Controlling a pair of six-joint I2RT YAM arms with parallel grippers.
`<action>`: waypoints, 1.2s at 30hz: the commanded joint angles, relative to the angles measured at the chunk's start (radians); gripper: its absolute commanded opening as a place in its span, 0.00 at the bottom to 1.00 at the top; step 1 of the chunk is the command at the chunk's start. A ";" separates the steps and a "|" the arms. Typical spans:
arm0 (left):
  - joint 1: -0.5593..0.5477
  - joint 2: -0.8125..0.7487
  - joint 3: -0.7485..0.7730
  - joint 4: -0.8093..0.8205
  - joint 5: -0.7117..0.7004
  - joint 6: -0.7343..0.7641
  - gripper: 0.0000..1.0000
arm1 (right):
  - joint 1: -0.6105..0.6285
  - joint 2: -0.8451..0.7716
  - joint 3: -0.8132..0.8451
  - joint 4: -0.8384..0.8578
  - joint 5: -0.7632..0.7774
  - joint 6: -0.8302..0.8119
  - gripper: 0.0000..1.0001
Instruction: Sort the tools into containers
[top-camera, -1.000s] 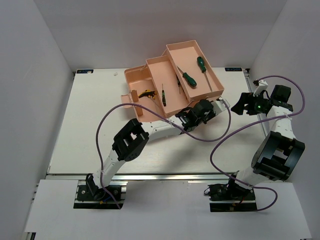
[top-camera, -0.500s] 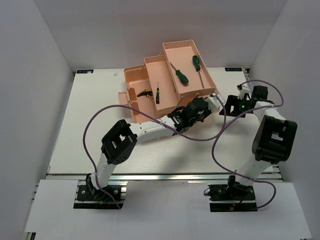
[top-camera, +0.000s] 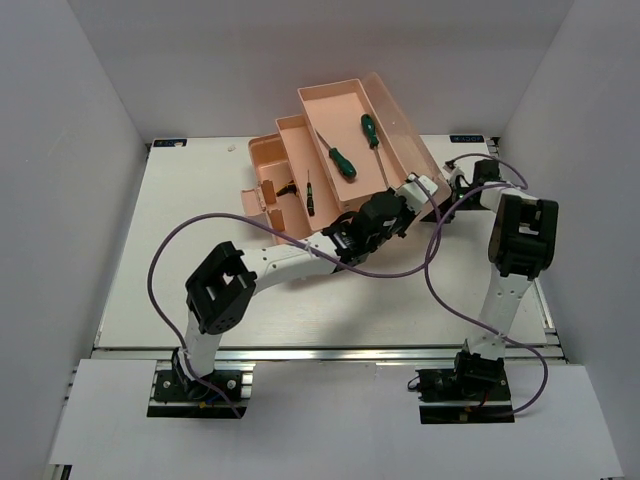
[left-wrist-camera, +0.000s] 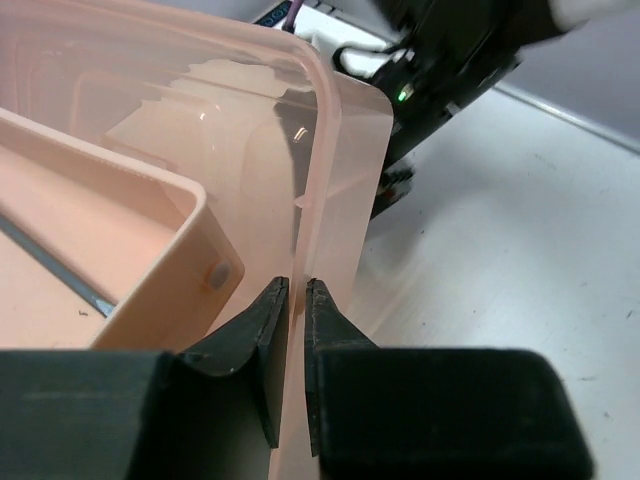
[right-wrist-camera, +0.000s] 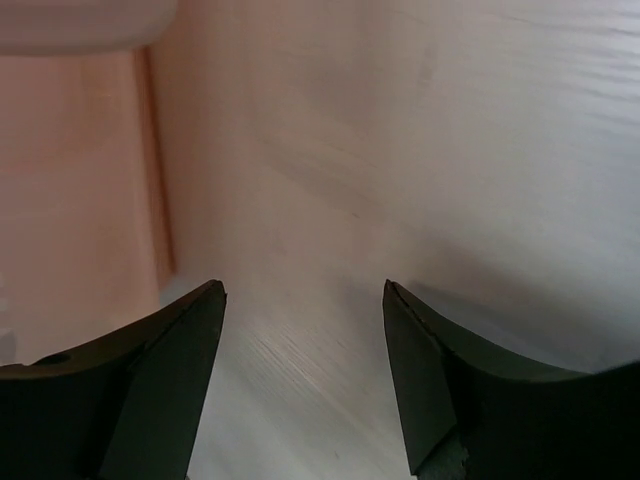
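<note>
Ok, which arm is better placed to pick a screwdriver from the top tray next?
Right, probably: the right tool is open beside the toolbox; the left tool is clamped on its translucent edge.

Our left arm reaches high and diagonally toward the far right of the bench, left gripper pinched thin on the toolbox wall. Our right arm stands folded upright, right gripper spread apart.
</note>
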 joint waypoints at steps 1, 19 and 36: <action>0.005 -0.146 -0.009 0.166 -0.019 -0.058 0.00 | 0.045 0.050 0.071 0.024 -0.200 0.067 0.70; -0.019 -0.264 0.133 -0.013 -0.009 -0.082 0.66 | 0.110 0.052 0.141 0.203 -0.294 0.184 0.68; 0.726 -0.725 -0.397 -0.737 -0.030 -0.773 0.40 | 0.125 0.002 0.192 0.095 -0.205 0.069 0.69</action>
